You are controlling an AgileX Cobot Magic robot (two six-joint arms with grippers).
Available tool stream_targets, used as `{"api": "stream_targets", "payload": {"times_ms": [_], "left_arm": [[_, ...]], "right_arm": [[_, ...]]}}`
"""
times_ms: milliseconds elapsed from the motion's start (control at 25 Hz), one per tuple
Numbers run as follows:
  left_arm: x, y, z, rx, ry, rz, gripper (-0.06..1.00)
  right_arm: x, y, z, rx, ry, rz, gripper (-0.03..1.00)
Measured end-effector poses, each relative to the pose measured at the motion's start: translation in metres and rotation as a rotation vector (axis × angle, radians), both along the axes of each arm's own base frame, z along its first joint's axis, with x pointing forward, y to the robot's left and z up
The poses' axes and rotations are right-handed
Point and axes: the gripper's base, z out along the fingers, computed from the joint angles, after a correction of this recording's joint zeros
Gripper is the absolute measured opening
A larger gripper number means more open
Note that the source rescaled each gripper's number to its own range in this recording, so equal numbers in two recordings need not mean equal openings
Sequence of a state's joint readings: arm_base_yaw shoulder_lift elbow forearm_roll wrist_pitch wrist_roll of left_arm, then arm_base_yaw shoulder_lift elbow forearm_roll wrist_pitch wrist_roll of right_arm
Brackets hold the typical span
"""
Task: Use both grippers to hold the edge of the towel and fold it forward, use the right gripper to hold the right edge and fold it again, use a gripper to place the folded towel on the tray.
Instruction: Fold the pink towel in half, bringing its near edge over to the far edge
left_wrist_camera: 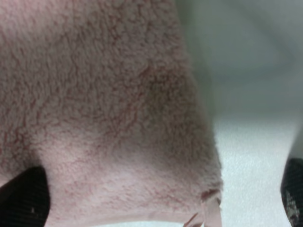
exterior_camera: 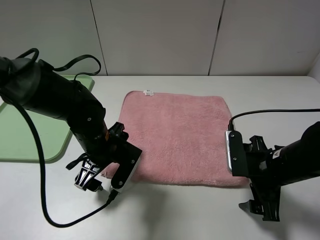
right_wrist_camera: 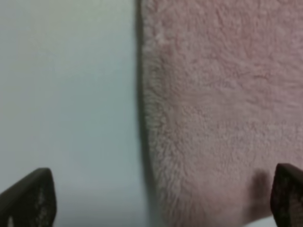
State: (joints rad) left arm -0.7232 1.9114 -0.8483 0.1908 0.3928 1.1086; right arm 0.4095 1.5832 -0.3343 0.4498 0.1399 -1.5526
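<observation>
The left tool [exterior_camera: 100, 181] is gaping wide over the near left corner of the towel [exterior_camera: 177, 140], holding nothing. The right tool [exterior_camera: 260, 207] is gaping wide across the right edge [right_wrist_camera: 147, 118]. The towel is lying flat on the counter [exterior_camera: 200, 215], right of the tray [exterior_camera: 30, 135]. Only the left wrist view is showing the blurry corner loop [left_wrist_camera: 210, 213].
</observation>
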Motion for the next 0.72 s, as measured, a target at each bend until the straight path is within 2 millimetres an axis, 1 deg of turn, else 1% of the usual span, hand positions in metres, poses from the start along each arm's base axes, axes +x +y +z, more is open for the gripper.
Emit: {"api": "stream_targets", "payload": {"times_ms": [320,400,480,520,600,720], "left_arm": [[0.0001,-0.0002,-0.0005,-0.001,-0.001,0.000,0.97],[0.0000,0.0000,-0.0005,0.000,0.001,0.000,0.94],[-0.0002,0.0002,-0.0009,0.004,0.004,0.000,0.88],[-0.0002,0.0002,-0.0009,0.003,0.003,0.000,0.84],[-0.0001,0.0001,-0.0009,0.002,0.002,0.000,0.77],[0.0001,-0.0002,-0.0008,-0.001,0.000,0.000,0.69]], "right_arm": [[0.0035,0.0016,-0.0088,-0.010,0.035,-0.023,1.00],[0.0041,0.0017,-0.0087,-0.008,0.032,-0.032,1.00],[0.0049,0.0020,-0.0087,-0.006,0.027,-0.039,1.00],[0.0050,0.0022,-0.0089,-0.005,0.025,-0.042,0.99],[0.0052,0.0023,-0.0094,-0.004,0.025,-0.051,0.91],[0.0057,0.0023,-0.0102,-0.004,0.023,-0.060,0.79]]}}
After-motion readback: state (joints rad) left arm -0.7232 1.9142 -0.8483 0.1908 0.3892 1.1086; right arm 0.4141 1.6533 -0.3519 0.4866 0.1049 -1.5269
